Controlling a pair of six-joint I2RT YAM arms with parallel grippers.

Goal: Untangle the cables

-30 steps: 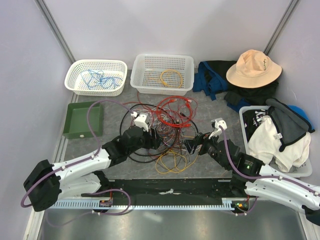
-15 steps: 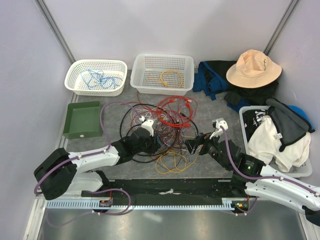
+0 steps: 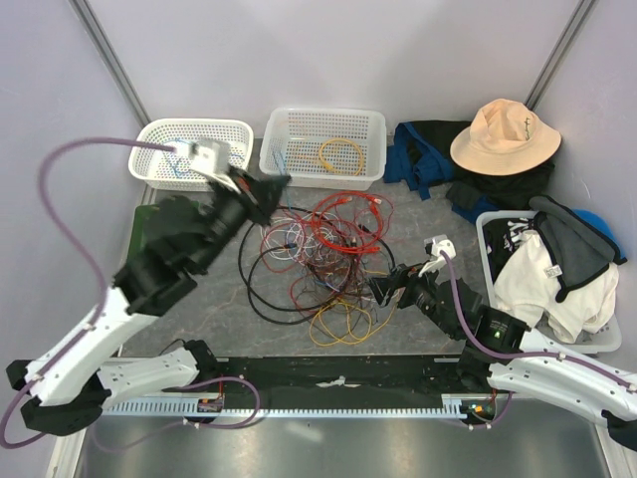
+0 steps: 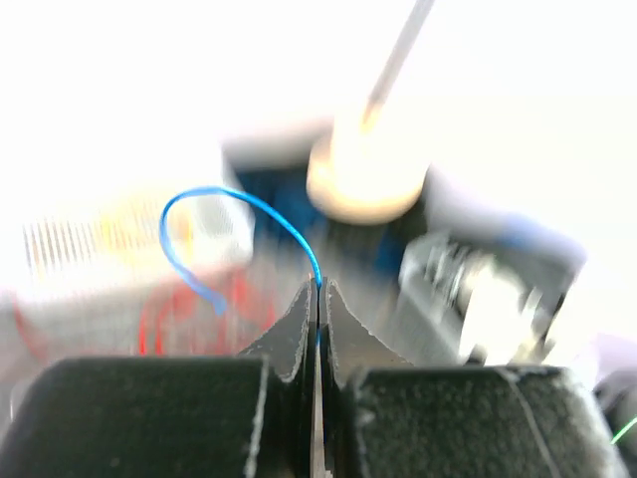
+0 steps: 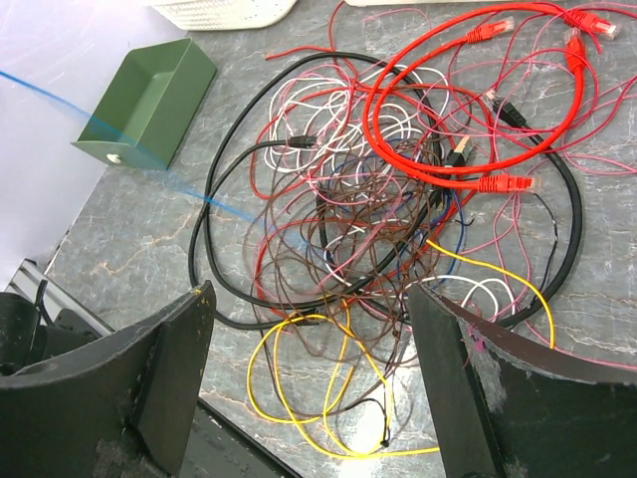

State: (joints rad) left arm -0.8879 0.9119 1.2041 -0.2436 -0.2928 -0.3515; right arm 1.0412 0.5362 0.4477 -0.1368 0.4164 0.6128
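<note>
The grey marbled counter [image 3: 428,214] is filling the booth floor between pale walls, with two white baskets [image 3: 159,127] at its far edge. The cables [image 3: 318,254] are lying in one loose heap mid-counter: a black loop around red, white, maroon and yellow strands. The right pincer [image 3: 383,292] is sitting low at the heap's near right edge, spread wide and gripping nothing, the tangle lying just ahead of its fingers [image 5: 189,329]. The left pincer [image 3: 277,184] is hanging raised over the heap's far left corner, near the baskets, pressed together and pinching a thin blue cable [image 4: 229,199] that is curling up out of its tips and slanting down into the heap.
</note>
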